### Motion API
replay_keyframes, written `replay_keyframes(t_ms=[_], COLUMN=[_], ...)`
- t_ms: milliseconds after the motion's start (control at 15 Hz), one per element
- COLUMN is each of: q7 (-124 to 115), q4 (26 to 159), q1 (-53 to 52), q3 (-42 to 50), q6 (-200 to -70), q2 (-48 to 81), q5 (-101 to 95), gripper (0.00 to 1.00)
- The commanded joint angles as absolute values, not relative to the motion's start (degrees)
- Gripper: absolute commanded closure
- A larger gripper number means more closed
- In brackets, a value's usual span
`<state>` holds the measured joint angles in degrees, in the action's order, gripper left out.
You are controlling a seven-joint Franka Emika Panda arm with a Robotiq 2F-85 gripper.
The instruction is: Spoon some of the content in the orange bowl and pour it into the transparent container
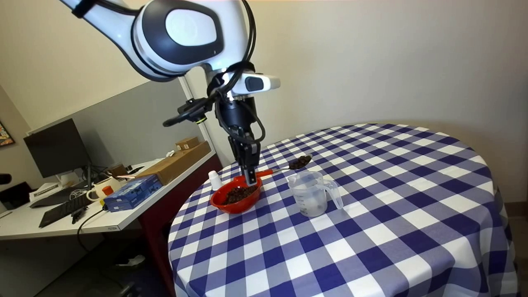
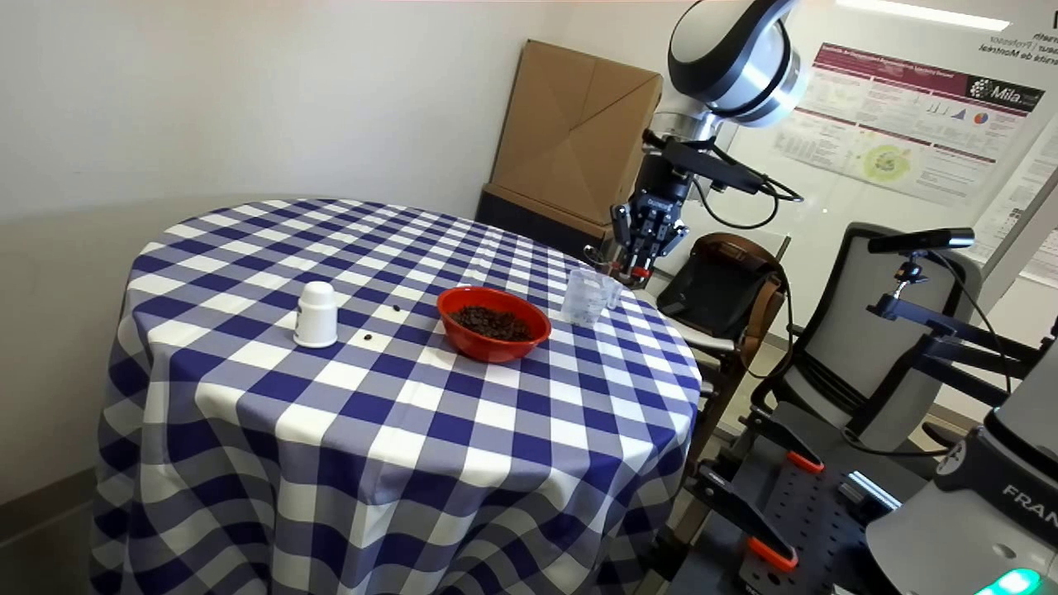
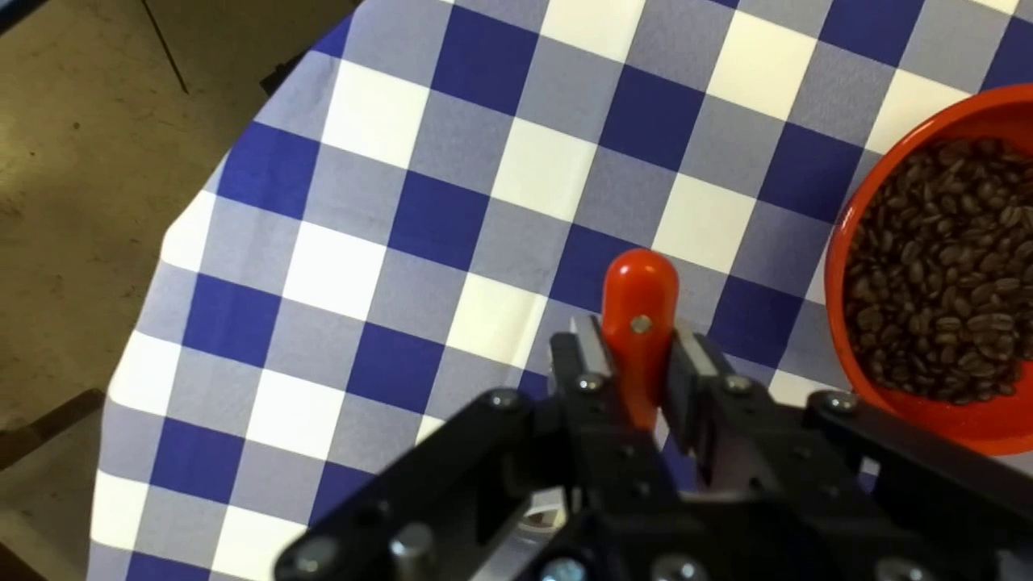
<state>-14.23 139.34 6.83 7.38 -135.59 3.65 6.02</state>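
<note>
My gripper is shut on the red handle of a spoon, whose bowl holds a heap of dark beans. In the wrist view, the handle's end sticks out between the fingertips. The spoon is in the air, roughly level. The orange bowl, with dark beans inside, stands on the checked cloth; it also shows in an exterior view and at the right of the wrist view. The transparent container, a clear jug with a handle, stands upright near the spoon head, also in an exterior view.
A white bottle-shaped object stands past the orange bowl from the jug, with a couple of loose beans on the cloth nearby. The table edge runs close to the gripper. A desk with a blue box stands beside the table.
</note>
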Motion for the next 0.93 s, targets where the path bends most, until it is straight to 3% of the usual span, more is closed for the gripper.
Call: replay_keyframes(t_ms=[0, 867], q7=[-13.45, -16.91], q4=[139.17, 138.71], q1=[7.3, 6.83], q3=[8.0, 8.59], q6=[-134.89, -135.15], q2=[4.0, 4.98], q5=[4.56, -4.15], gripper=[0.9, 0.9])
